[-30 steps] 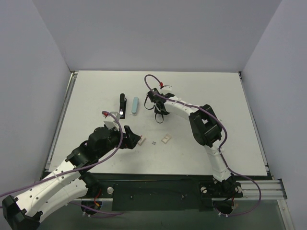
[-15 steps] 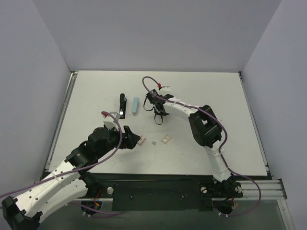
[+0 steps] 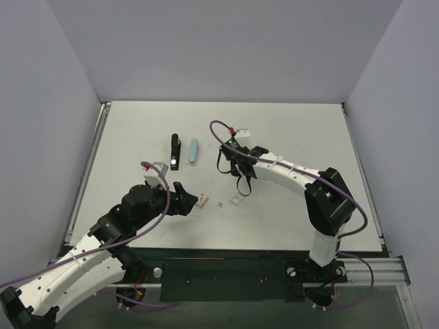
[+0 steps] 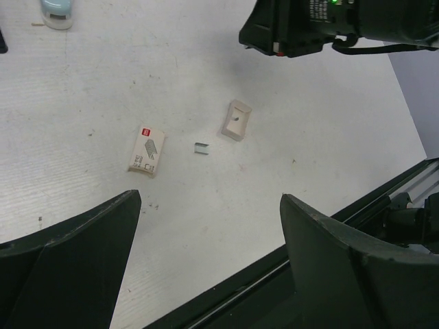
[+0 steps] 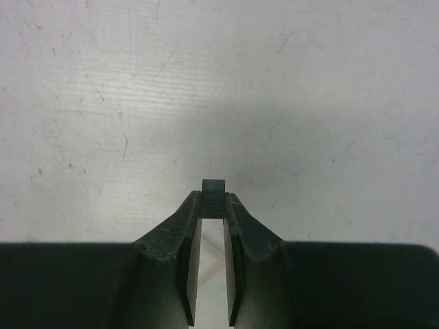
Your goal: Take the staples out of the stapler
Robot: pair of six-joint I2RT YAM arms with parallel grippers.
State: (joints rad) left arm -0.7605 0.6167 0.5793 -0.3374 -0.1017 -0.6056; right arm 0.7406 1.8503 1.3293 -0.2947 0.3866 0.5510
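The stapler lies toward the far left of the table, just beside a light-blue bar. The right gripper is clamped by its tips alone on a small ridged piece, probably staples. So slight a hold risks slippage and scattering. The left gripper stands wide apart, empty.

Black stapler with a silvery strip; light-blue bar; white table; white box with a red mark; cream tray; dark, ribbed small block.
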